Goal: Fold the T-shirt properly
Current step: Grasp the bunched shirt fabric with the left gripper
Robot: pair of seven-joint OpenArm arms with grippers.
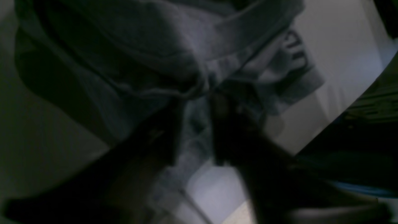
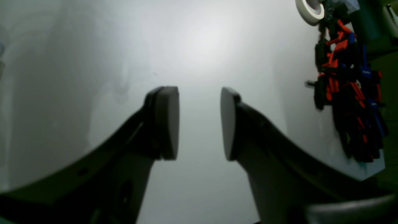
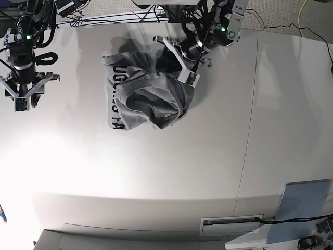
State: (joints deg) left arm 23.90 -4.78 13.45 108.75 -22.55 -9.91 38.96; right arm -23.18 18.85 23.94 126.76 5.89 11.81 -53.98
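The grey T-shirt (image 3: 145,94) lies crumpled in a loose heap on the far middle of the white worktop (image 3: 156,172), with black block lettering showing along its left edge and the plain cloth bunched over itself toward the right. It looks soft, light and limp: it should drape and slide over the smooth surface, hold no shape of its own, and drag its folds along when lifted by one point. A seam, hem or shoulder edge would likely give the firmest hold, since a pinch on loose middle cloth may gather several layers at once.

The left claw (image 3: 188,77) sits at the heap's far right edge. In the left wrist view its dark fingers (image 1: 227,124) stand close together with a ridge of grey cloth and a stitched hem between them, so it appears slightly open over the T-shirt, though the picture is dim and blurred.

The right claw (image 2: 199,123) hangs over bare worktop well to the left of the shirt, its pads (image 2: 168,121) spread apart and holding nothing.
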